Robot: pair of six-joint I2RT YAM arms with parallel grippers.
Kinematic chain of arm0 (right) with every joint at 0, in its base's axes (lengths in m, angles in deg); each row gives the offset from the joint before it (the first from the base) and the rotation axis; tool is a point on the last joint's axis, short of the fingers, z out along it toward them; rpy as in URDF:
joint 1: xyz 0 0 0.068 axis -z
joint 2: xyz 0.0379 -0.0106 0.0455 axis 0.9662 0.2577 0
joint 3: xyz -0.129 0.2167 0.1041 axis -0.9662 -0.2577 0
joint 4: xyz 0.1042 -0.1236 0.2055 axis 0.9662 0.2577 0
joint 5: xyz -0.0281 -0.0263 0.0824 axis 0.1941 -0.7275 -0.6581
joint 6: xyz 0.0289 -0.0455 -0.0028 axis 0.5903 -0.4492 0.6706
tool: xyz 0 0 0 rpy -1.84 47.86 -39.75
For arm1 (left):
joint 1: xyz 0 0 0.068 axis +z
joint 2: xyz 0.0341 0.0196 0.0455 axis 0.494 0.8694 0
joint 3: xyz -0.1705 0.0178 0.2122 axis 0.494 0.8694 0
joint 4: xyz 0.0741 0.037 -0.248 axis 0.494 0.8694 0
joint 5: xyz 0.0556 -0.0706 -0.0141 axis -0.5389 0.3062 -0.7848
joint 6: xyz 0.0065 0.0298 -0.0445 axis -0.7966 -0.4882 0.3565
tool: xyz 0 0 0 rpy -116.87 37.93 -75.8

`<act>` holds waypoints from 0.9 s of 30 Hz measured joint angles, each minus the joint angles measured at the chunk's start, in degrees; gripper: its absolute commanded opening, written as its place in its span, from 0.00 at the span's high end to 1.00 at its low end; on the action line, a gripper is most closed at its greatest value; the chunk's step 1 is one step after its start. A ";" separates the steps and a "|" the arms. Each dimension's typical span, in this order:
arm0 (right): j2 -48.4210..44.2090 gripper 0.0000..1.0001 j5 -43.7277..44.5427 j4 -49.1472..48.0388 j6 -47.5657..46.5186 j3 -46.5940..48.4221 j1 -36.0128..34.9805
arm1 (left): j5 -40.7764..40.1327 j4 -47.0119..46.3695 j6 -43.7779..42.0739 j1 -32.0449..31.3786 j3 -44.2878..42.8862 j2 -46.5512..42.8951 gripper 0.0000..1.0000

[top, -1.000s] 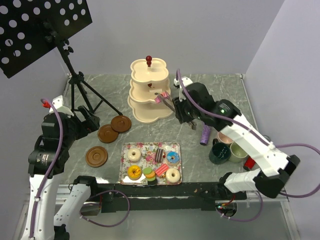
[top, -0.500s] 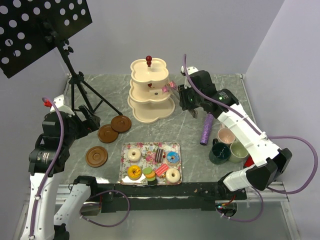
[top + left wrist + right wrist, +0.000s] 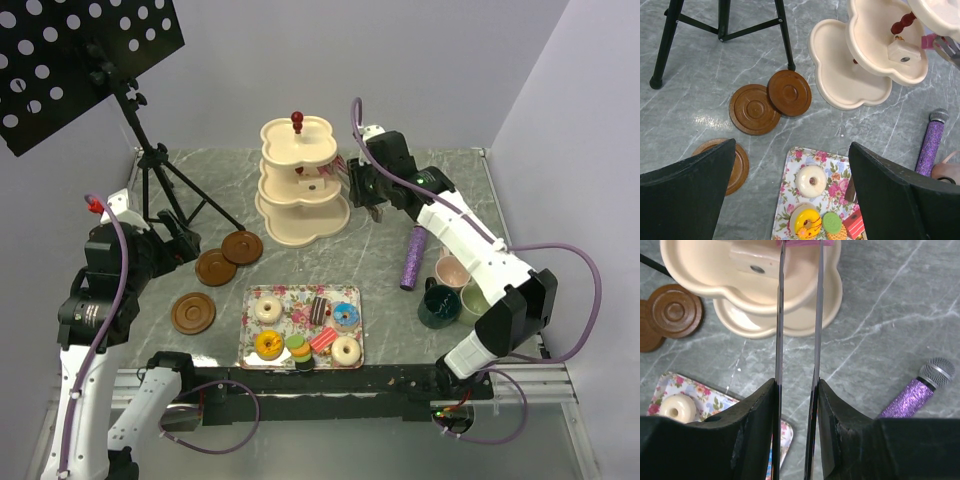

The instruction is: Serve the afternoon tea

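A cream three-tier stand point(image 3: 297, 180) with scalloped trays and a red knob stands in the upper middle of the overhead view, on a grey marbled surface point(image 3: 380, 270). The right gripper point(image 3: 799, 255) reaches in from the right, level with the stand's middle tier. Its thin fingers are partly closed, pinching a small pink toy treat point(image 3: 927, 41) at that tier's right rim. It cannot be told whether the treat touches the tier. A cream block point(image 3: 904, 52) with a dark hole lies on the middle tier.

Below the stand, a rectangular floral tray point(image 3: 293, 300) holds four toy doughnuts: white doughnut point(image 3: 267, 308), blue-iced doughnut point(image 3: 347, 316), yellow doughnut point(image 3: 268, 345) and cream doughnut point(image 3: 346, 350). With them lie a dark brown cake slice point(image 3: 319, 310), a pink-and-red cake slice point(image 3: 323, 340) and stacked colourful macarons point(image 3: 298, 348).

At the right, a pink mug point(image 3: 452, 270), a dark teal mug point(image 3: 438, 305) and a pale green mug point(image 3: 477, 300) cluster beside a purple glittery microphone point(image 3: 412, 256). Three brown round saucers point(image 3: 215, 267) lie left of the tray, two of them overlapping.

The left gripper point(image 3: 792, 145), at the left edge, is spread wide and holds nothing.
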 measured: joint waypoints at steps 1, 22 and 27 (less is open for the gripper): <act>0.22 0.63 -0.20 -0.55 0.11 0.00 0.00 | 0.00 0.00 -0.04 0.00 0.00 0.07 0.00; 9.20 0.47 -2.08 -7.98 0.55 1.84 0.00 | 0.07 -0.90 -1.40 0.00 0.00 2.47 0.00; 9.20 0.41 -2.05 -8.15 0.70 1.97 0.00 | 0.28 -0.96 -1.46 0.00 0.00 2.99 0.00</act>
